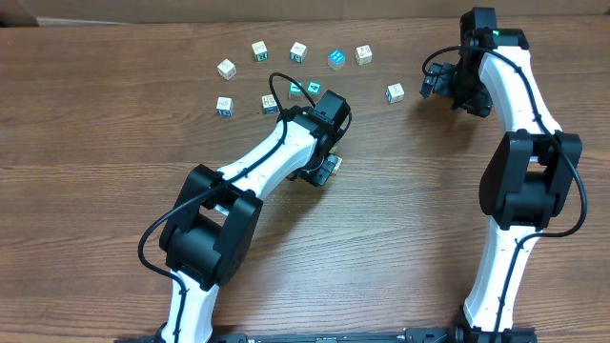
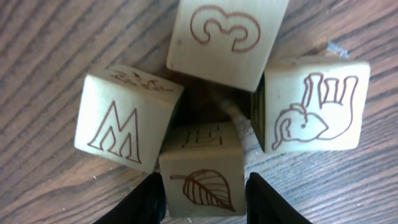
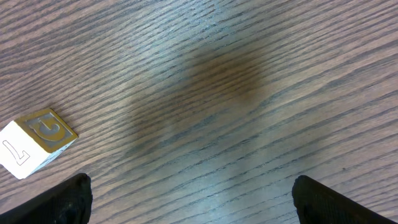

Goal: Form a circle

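**Light, stiff blocks: pinch the flat sides**

The blocks look light, rigid and smooth, so they are best pinched on opposite flat faces. Overhead, the circle is only a loose arc toward 12 o'clock. Only the left wrist view shows four blocks clustered. There the left gripper flanks the leaf block, and I cannot tell whether it is clamped. The right gripper gapes wide and empty.

On my overhead feed the bench is dark brown with fine wood grain. The small cubes near the top are whitish with teal print; the blue-faced cube shows bright blue. My left wrist feed shows cream faces with brown outlines: the 3 cube, M cube, leaf cube and elephant cube. The left fingers are black, the arms white and black.
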